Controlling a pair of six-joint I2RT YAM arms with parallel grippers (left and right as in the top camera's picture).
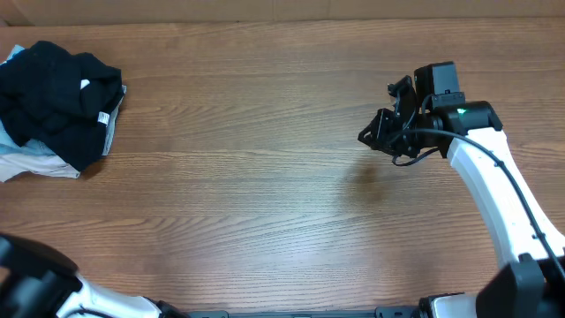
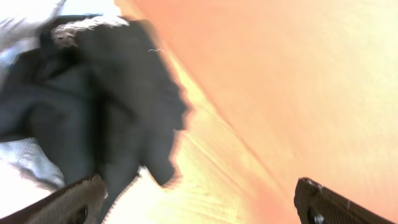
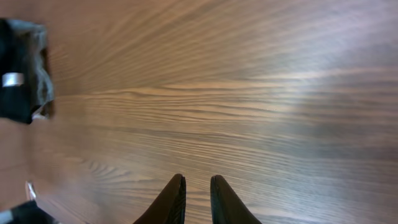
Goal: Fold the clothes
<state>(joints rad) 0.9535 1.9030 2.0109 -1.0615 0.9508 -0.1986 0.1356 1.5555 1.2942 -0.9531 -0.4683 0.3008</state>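
The clothes lie in a dark heap. Near them the left gripper is spread wide. Far from them the right gripper is pinched narrow, holding nothing.

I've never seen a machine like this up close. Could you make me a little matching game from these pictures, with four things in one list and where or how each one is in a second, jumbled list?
Things:
1. black clothes
2. pale garment
3. left pincer
4. right pincer

Places or states:
A. fingers nearly closed, holding nothing, over bare wood
B. fingers wide apart, close to the clothes
C. crumpled heap at the left end of the table
D. peeking out from under the dark heap

Pairs: 1-C, 2-D, 3-B, 4-A
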